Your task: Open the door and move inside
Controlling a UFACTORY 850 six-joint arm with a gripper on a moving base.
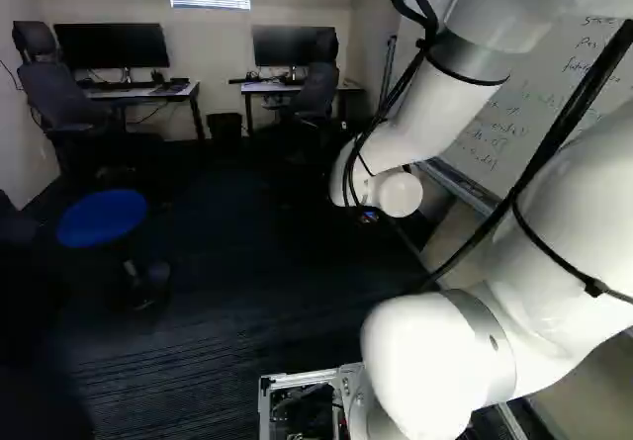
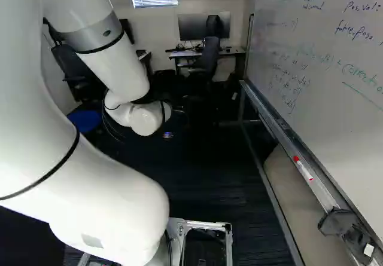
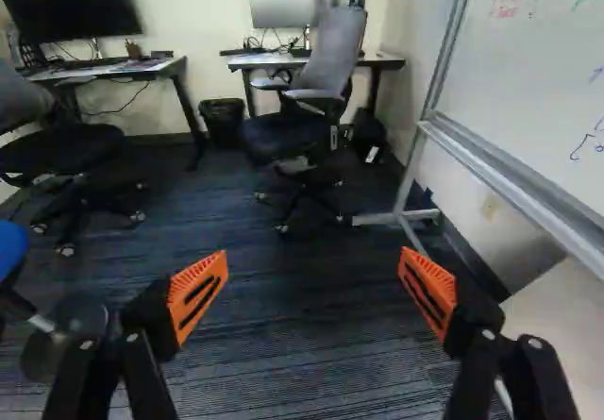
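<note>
Gripper (image 3: 312,286): fingers wide apart, grasping nothing
Door: not visible in any view
Office chair (image 3: 334,54): ahead of gripper, by desk (image 3: 385,62)
Progress: looks inside; opening and entry likely done, maybe some forward travel left

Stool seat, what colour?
The stool seat is plain blue; shows best in the left base view.
</note>
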